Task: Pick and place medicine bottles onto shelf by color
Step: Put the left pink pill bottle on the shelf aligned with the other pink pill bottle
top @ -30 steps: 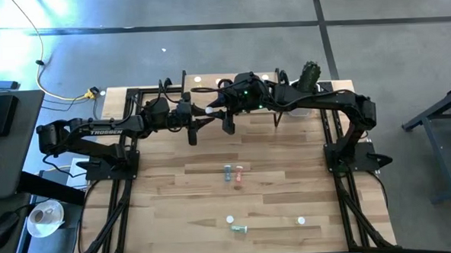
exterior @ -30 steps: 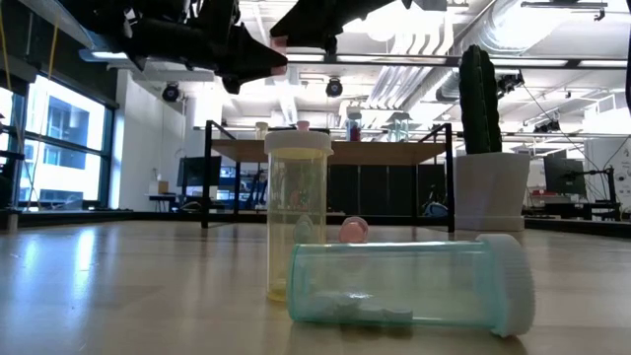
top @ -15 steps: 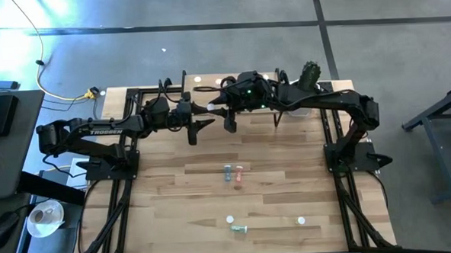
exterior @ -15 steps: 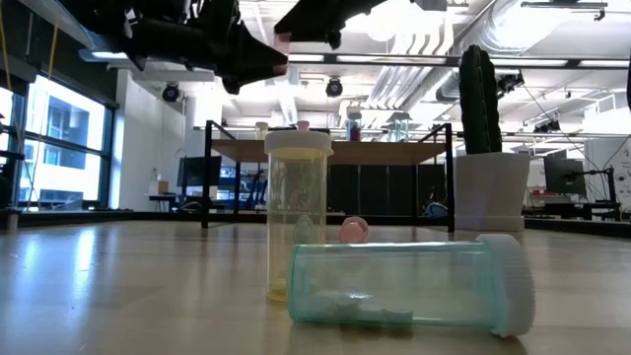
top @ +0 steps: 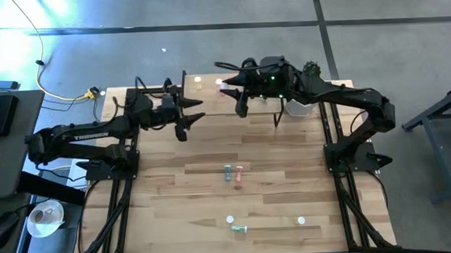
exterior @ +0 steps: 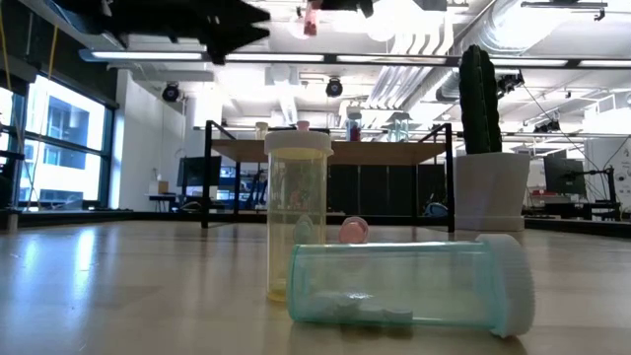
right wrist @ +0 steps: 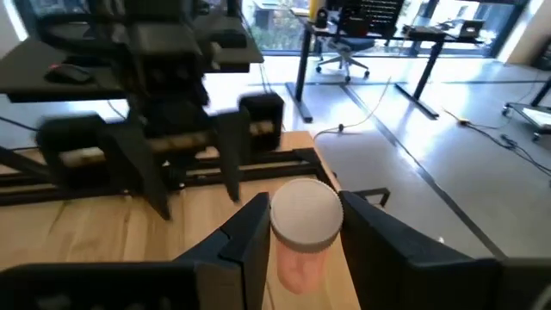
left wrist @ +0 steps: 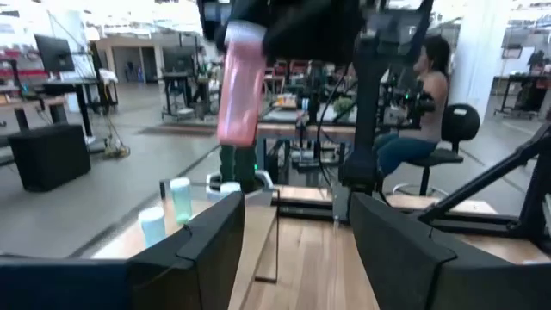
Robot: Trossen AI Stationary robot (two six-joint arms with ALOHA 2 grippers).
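Bottles wait on the counter (top: 174, 182) as a pink one hangs over the shelf (top: 208, 87)

Far back, the right end effector (right wrist: 297, 226) pinches a pink bottle (right wrist: 303, 222); the left end effector (top: 197, 118), jaws wide, holds nothing.

Pale planked wood table (top: 213, 180), clear glossy plastic green bottle (exterior: 409, 284), translucent yellow bottle (exterior: 297, 215), matt white pot (exterior: 487, 192)

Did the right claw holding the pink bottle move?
Yes. The right claw with the pink bottle moved away from the left claw, toward the cactus pot.
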